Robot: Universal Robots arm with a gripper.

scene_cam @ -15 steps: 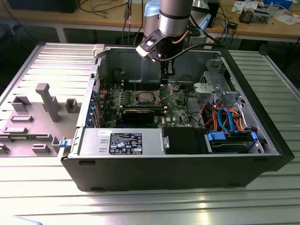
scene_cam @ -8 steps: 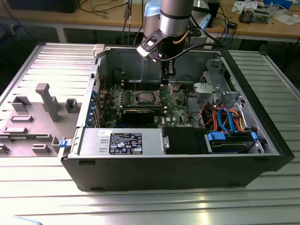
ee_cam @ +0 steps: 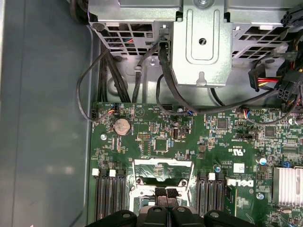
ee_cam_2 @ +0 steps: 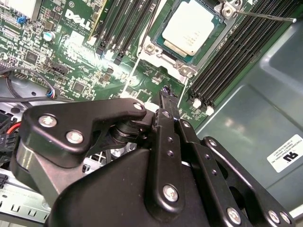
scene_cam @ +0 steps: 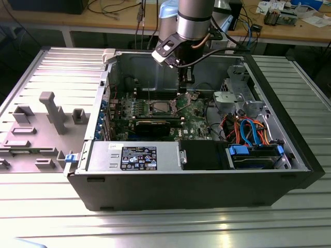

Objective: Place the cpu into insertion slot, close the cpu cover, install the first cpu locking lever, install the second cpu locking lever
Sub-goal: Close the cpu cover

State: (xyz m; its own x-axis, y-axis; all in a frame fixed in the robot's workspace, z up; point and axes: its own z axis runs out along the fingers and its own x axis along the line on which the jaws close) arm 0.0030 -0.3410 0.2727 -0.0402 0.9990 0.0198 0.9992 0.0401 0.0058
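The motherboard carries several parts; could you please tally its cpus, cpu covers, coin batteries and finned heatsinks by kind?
cpu: 1
cpu cover: 1
coin battery: 1
finned heatsink: 1
Total: 4

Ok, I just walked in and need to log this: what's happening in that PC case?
The robot arm's gripper, fingers together, reaches down into the open computer case. The cpu already sits in the insertion slot. The cpu cover is not closed yet; the gripper's tip is right by its edge.
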